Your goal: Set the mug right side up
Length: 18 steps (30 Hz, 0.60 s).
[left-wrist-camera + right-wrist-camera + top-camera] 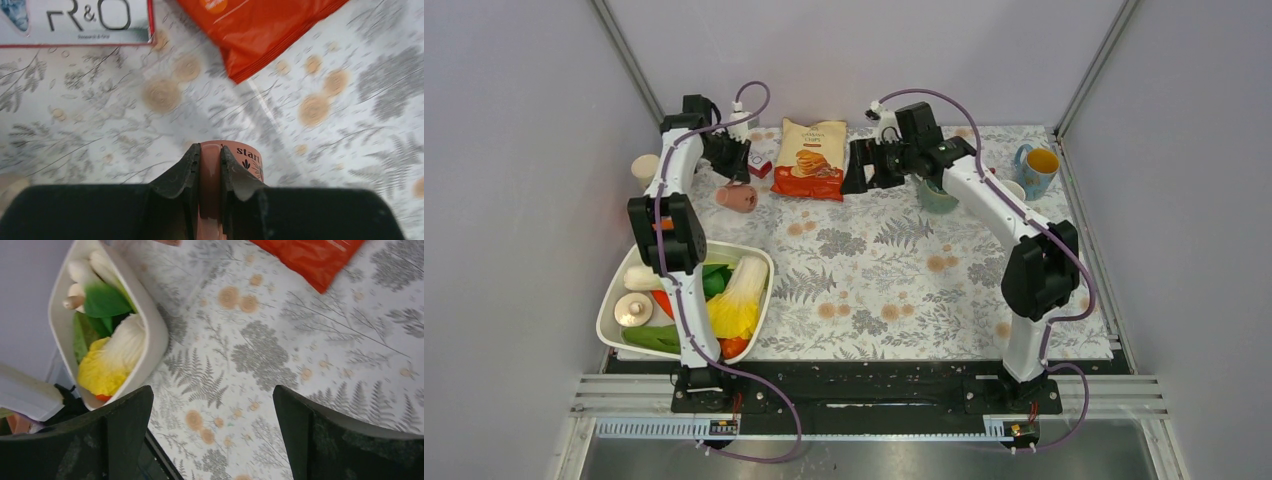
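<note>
The salmon-pink mug (pixel 737 198) with black "start" lettering is on its side at the far left of the floral tablecloth, beside the chips bag. My left gripper (pixel 734 178) is moving it by the handle. In the left wrist view the left gripper (pixel 210 156) is shut on the mug's handle, with the mug body (pixel 248 161) showing to the right of the fingers (pixel 182 170). I cannot tell whether the mug touches the cloth. My right gripper (pixel 854 167) hovers open and empty right of the chips bag; it also shows in the right wrist view (pixel 212 407).
An orange chips bag (pixel 809 158) lies at the back centre. A green mug (pixel 936 196) sits under the right arm, and a blue mug (pixel 1037 170) stands at the back right. A white bin (pixel 759 262) of vegetables is front left. A cream cup (pixel 644 168) and an R&O box (pixel 75 22) are nearby.
</note>
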Available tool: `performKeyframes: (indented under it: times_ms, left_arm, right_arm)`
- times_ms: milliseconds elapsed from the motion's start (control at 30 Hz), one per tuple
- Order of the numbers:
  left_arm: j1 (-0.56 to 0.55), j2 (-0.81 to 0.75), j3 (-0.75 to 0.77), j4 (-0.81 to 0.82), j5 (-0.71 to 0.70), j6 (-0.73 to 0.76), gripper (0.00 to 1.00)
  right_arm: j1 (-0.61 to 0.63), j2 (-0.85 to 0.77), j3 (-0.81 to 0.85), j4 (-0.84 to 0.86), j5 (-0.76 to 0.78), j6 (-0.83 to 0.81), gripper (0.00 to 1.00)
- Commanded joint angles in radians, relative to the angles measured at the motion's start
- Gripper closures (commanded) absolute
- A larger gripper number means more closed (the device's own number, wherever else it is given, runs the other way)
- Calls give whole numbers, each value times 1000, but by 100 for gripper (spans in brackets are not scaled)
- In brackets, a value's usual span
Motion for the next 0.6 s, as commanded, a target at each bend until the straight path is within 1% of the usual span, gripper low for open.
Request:
performKeyframes:
  times_ms: [0, 67, 167, 200, 367, 500, 567]
  left_arm:
    - [-38, -135, 64, 82, 204, -257, 100]
    - [-76, -167, 65, 84, 219, -274, 100]
    - [-120, -219, 59, 103, 301, -325, 100]
    - [-131, -233, 58, 114, 325, -342, 100]
    - [-158, -285, 43, 176, 464, -469, 100]
    - [-170, -313, 30, 247, 516, -550, 100]
    - [-171, -317, 31, 277, 541, -592, 100]
  right_arm:
    - [57, 20, -14, 275, -190, 165, 0]
    - [72, 39, -41, 424, -234, 268, 1]
    - [78, 69, -102, 700, -275, 457, 1]
    - [78, 82, -107, 756, -274, 511, 0]
    - [78, 147, -66, 843, -279, 606, 0]
    - [78, 173, -57, 883, -304, 649, 0]
    - [78, 172, -71, 919, -319, 668, 2]
